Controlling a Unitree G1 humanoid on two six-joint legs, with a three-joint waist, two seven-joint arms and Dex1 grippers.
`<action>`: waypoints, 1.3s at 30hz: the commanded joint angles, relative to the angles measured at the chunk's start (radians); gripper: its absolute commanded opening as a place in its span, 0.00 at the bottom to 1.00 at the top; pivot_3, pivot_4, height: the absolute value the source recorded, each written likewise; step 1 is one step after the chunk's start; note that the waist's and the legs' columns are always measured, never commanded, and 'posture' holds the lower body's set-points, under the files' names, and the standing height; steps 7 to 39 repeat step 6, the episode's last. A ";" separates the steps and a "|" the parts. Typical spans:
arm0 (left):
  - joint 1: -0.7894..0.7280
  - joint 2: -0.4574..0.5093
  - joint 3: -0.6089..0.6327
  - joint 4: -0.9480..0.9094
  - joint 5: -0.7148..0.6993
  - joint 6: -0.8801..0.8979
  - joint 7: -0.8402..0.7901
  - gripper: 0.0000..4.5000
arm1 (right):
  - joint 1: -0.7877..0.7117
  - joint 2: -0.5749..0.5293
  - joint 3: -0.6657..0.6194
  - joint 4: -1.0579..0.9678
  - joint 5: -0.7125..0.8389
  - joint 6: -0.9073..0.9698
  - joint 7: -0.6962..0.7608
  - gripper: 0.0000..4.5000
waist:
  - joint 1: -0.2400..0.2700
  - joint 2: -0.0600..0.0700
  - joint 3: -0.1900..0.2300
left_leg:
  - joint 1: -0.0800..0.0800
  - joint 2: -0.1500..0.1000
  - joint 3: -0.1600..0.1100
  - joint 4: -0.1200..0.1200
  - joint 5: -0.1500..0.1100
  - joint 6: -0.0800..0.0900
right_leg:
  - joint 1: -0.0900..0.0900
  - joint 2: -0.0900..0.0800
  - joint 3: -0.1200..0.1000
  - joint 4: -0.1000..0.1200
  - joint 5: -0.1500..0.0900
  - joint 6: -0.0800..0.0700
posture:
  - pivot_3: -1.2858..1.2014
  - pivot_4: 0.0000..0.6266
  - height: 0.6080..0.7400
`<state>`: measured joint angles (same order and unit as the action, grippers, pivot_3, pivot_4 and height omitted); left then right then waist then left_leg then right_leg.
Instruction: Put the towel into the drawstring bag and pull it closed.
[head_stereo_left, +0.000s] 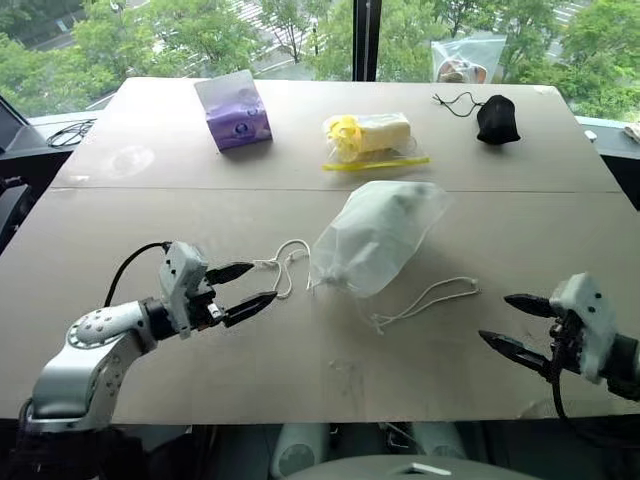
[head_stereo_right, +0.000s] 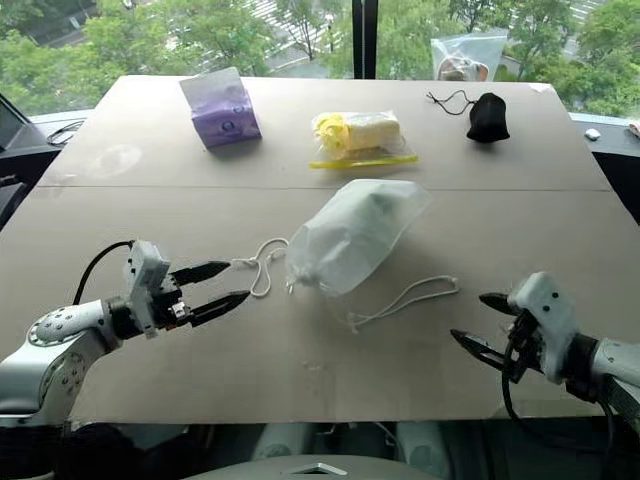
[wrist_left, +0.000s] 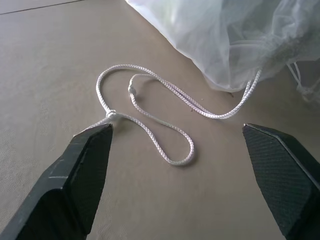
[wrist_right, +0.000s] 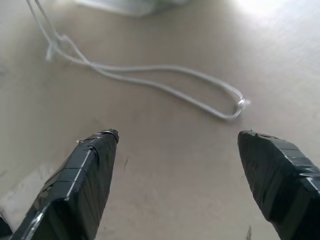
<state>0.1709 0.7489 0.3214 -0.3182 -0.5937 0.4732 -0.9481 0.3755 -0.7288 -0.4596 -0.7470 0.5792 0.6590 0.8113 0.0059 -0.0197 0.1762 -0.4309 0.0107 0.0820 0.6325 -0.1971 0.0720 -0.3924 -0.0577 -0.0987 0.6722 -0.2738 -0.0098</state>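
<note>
Sitting on a broad matte tan table (head_stereo_left: 150, 300) with a thin seam running across it, backed by a window (head_stereo_left: 300, 30) showing green treetops. Lying mid-table: the drawstring bag (head_stereo_left: 385, 235), thin translucent white fabric, puffed and crinkled, mouth gathered tight at its near end. Showing faintly through the fabric as a pale greenish mass: the towel (head_stereo_right: 380, 205), sitting inside the bag. Trailing from the bag mouth on both sides: braided white cord, one knotted loop (wrist_left: 160, 112) curling on the left gripper's side, another long loop (wrist_right: 165, 80) lying flat on the right gripper's side.

Hovering just past the end of the bag's left cord: left gripper (head_stereo_left: 243, 290), black textured fingers (wrist_left: 85, 170) spread wide, holding nothing, one tip sitting right at the cord knot — contact not clear. Hanging well apart from the bag on the other side, near the table's front edge: right gripper (head_stereo_left: 515, 323), tapered black fingers (wrist_right: 85, 175) also standing wide apart, gripping nothing, cord loop end lying ahead of the tips, untouched.

Resting beyond the bag, toward the window: a glossy purple packet (head_stereo_left: 235, 110), a yellow item in clear plastic (head_stereo_left: 370, 138), a small black pouch (head_stereo_left: 497, 120) with a thin black cord.
</note>
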 joint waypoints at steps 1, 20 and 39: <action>0.081 -0.037 0.058 -0.103 -0.024 -0.001 0.051 0.90 | -0.056 0.047 -0.012 0.000 -0.016 -0.105 -0.049 0.88 | -0.006 0.001 0.000 | 0.000 0.000 0.000 0.000 0.000 0.000 | 0.000 0.000 0.000 0.000 0.000 0.001 | 0.52 0.24 1.00; 0.126 -0.064 0.063 -0.166 -0.029 -0.002 0.086 0.90 | -0.178 0.071 0.065 0.119 -0.108 -0.194 -0.106 0.88 | -0.002 0.000 -0.001 | 0.002 0.000 -0.002 0.001 0.000 0.000 | 0.000 0.000 -0.001 0.000 -0.001 -0.001 | 0.52 0.24 1.00; 0.126 -0.064 0.063 -0.166 -0.029 -0.002 0.086 0.90 | -0.178 0.071 0.065 0.119 -0.108 -0.194 -0.106 0.88 | -0.002 0.000 -0.001 | 0.002 0.000 -0.002 0.001 0.000 0.000 | 0.000 0.000 -0.001 0.000 -0.001 -0.001 | 0.52 0.24 1.00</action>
